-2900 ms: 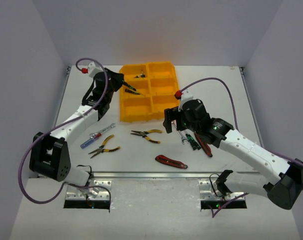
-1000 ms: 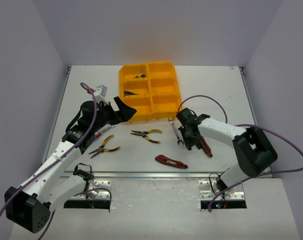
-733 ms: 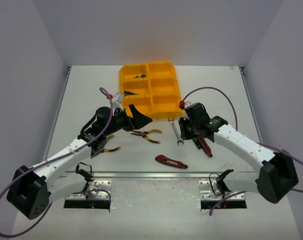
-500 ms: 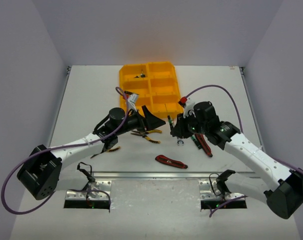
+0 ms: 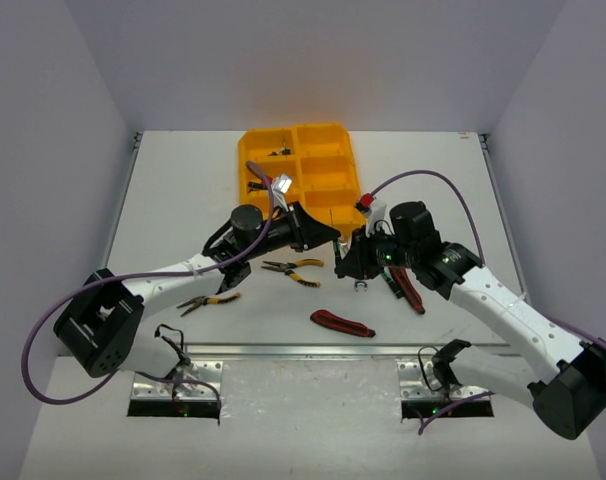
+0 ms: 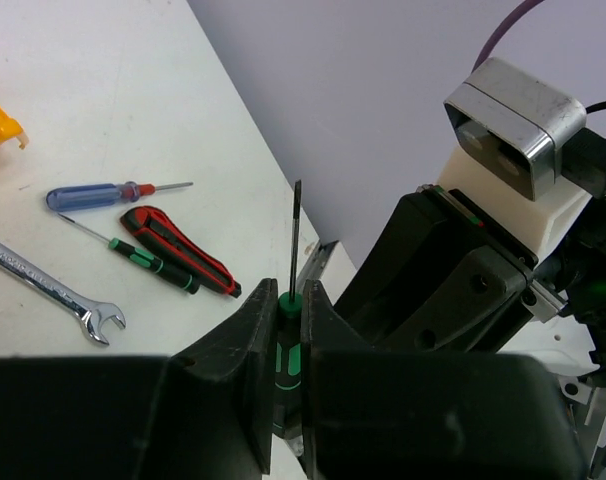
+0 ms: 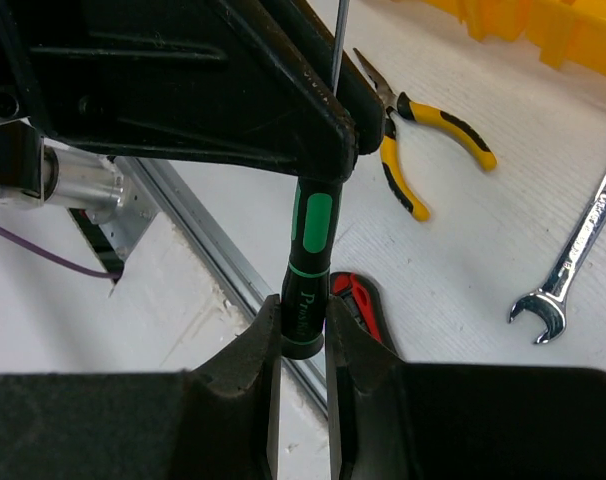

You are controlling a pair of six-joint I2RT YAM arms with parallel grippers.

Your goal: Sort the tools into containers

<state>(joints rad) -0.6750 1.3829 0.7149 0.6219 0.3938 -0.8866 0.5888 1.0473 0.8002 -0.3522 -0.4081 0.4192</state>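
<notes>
A green-and-black-handled screwdriver (image 7: 311,240) hangs in the air between both grippers, in front of the yellow-orange tray (image 5: 355,175). My left gripper (image 6: 286,295) is shut on its handle near the shaft (image 6: 295,230). My right gripper (image 7: 303,315) is shut on the handle's butt end. In the top view the left gripper (image 5: 328,238) and right gripper (image 5: 345,262) meet tip to tip. Yellow-black pliers (image 5: 293,268) lie just below them. Small tools (image 5: 276,153) lie in the tray's far left compartment.
More pliers (image 5: 208,300) lie under the left arm. One red utility knife (image 5: 341,322) is near the front edge. Another knife (image 6: 178,250), a blue-red screwdriver (image 6: 103,194), a thin green screwdriver (image 6: 148,260) and a silver wrench (image 6: 43,287) lie below the right arm.
The left arm swung right from the table's left side and its open jaws closed on the screwdriver. The right arm lifted that screwdriver off the table toward it.
</notes>
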